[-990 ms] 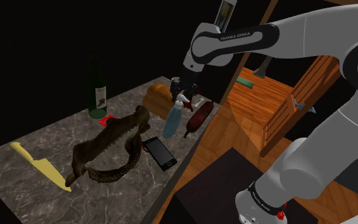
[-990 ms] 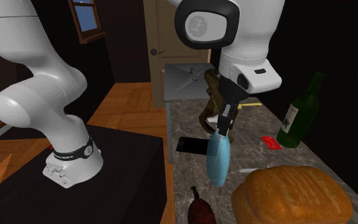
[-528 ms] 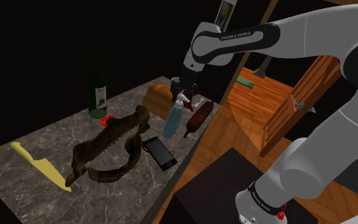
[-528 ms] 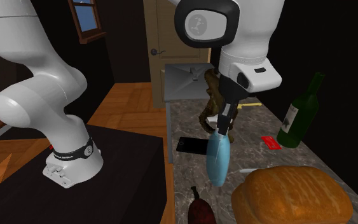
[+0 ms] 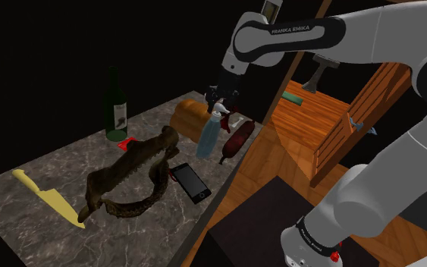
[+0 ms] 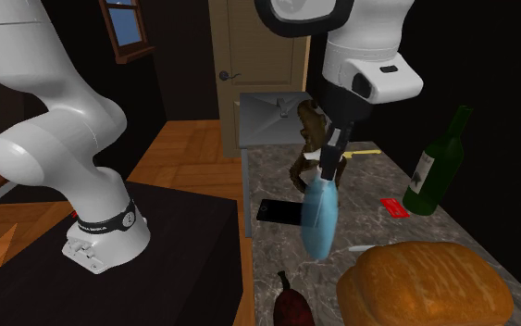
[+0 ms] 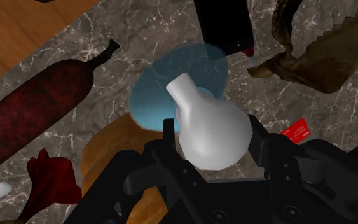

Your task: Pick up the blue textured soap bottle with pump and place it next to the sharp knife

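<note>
holding the blue soap bottle point(image 5: 206, 139) in the pincer point(image 5: 219, 98), black fingers closed tight on its white pump top point(image 7: 212, 137). hanging tilted under the pincer point(image 6: 330, 157), base low over the marble desk point(image 5: 29, 227), towards the shoulder view's right end. placed between black phone point(image 5: 191, 182) on the near side and bread loaf point(image 5: 189, 115) on the far side, dark red sausage point(image 5: 237, 140) just beside it at the desk edge. from the wrist: blue body straight below the pump top, red card point(image 7: 296, 131) near it on the desk. well apart from the yellow knife point(image 5: 48, 199), flat at the shoulder view's left end; in between, a brown twisted strap point(image 5: 128, 178) and, further back, an upright green wine bottle point(image 5: 114, 106).
</note>
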